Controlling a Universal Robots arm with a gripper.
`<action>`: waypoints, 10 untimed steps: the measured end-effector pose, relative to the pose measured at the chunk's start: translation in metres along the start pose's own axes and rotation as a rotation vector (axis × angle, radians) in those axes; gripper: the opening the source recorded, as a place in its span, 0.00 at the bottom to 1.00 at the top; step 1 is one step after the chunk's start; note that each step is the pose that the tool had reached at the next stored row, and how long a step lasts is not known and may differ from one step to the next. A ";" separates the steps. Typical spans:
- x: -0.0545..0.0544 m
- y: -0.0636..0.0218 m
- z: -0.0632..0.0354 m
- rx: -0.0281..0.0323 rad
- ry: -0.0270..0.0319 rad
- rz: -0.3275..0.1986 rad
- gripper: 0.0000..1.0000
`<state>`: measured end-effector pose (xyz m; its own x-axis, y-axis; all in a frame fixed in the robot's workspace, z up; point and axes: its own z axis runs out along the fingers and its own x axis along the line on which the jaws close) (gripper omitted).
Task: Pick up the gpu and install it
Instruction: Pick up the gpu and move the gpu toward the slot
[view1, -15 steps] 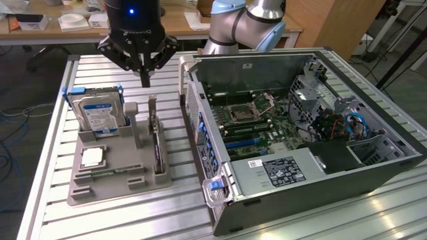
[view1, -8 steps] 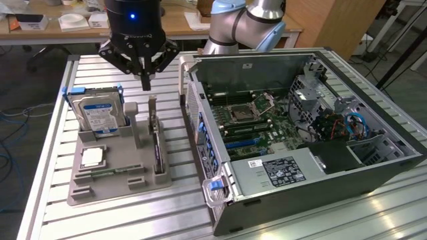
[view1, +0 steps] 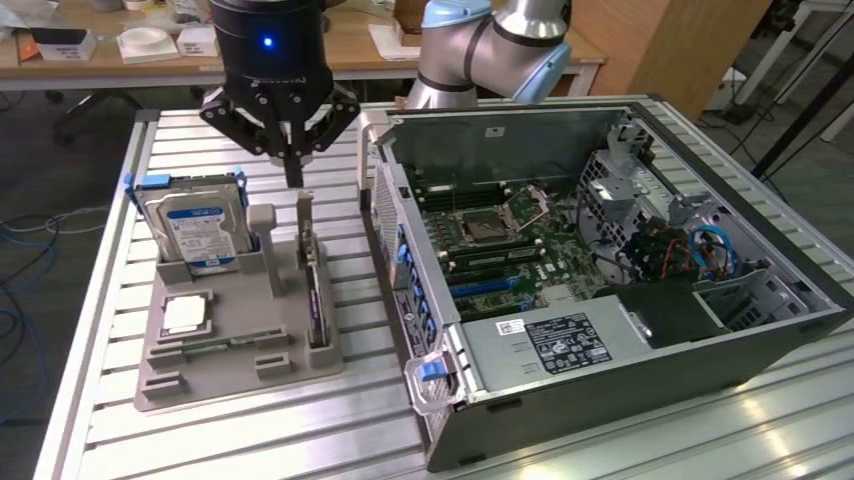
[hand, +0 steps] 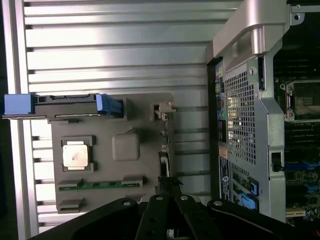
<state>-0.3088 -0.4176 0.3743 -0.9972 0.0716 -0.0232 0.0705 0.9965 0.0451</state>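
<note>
Chassis (view1: 667, 385) lay beside the grey holder (view1: 214, 385), open side up so a card could go in. Above the gpu hung the gripper (view1: 292, 168), fingers pinched fully together and gripping nothing. The gpu (view1: 316, 300) stood on edge in the holder's slot nearest the chassis, top edge free for grasping.

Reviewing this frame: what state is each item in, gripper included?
gpu: on edge in the tray, not picked up
gripper: shut, holding nothing, over one end of the gpu
hard drive: upright in the tray
processor chip: flat in the tray
memory stick: on edge in the tray
computer case: on its side, open, board exposed
</note>
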 end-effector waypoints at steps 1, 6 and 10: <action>0.000 -0.0003 0.0003 -0.0001 -0.0001 0.000 0.11; 0.000 -0.0011 0.0015 0.0001 0.0001 0.000 0.11; 0.000 -0.0019 0.0026 0.0000 0.0000 0.000 0.23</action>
<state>-0.3088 -0.4194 0.3716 -0.9972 0.0716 -0.0231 0.0706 0.9965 0.0451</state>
